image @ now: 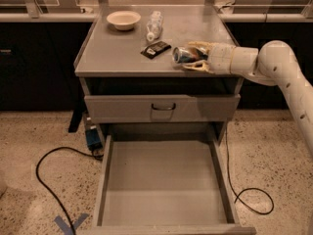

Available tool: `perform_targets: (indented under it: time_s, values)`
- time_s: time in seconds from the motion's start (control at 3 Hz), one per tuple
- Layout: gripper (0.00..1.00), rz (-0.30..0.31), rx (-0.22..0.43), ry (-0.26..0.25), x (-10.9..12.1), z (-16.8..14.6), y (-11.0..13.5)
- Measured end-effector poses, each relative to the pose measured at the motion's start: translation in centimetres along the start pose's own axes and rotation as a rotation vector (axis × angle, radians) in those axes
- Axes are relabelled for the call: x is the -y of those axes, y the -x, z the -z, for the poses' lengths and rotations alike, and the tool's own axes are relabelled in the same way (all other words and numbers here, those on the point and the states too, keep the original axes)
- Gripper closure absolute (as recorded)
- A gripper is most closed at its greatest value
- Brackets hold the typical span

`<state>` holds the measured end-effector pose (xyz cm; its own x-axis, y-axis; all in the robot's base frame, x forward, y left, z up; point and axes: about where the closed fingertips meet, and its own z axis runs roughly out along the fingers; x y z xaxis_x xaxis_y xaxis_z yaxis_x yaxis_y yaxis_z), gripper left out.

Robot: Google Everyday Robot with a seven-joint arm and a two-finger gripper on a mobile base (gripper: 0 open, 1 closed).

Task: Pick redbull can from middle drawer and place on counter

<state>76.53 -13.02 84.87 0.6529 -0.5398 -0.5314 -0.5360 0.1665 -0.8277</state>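
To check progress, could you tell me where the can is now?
In the camera view, the can is held sideways in the gripper over the counter's right front, beside the dark packet.

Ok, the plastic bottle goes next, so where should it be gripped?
Probably across its middle, from above: the plastic bottle lies on its side, pointing front to back on the counter. The gripper, at the counter's front edge, is shut on the redbull can.

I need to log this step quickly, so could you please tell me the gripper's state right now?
Gripper: jaws closed on the redbull can, held sideways over the counter.
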Motion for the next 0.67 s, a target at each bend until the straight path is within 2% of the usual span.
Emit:
perform_targets:
  time_s: [0.67]
  values:
    - [0.59, -0.007, 0.008, 0.020, -0.60, -0.22, 0.13]
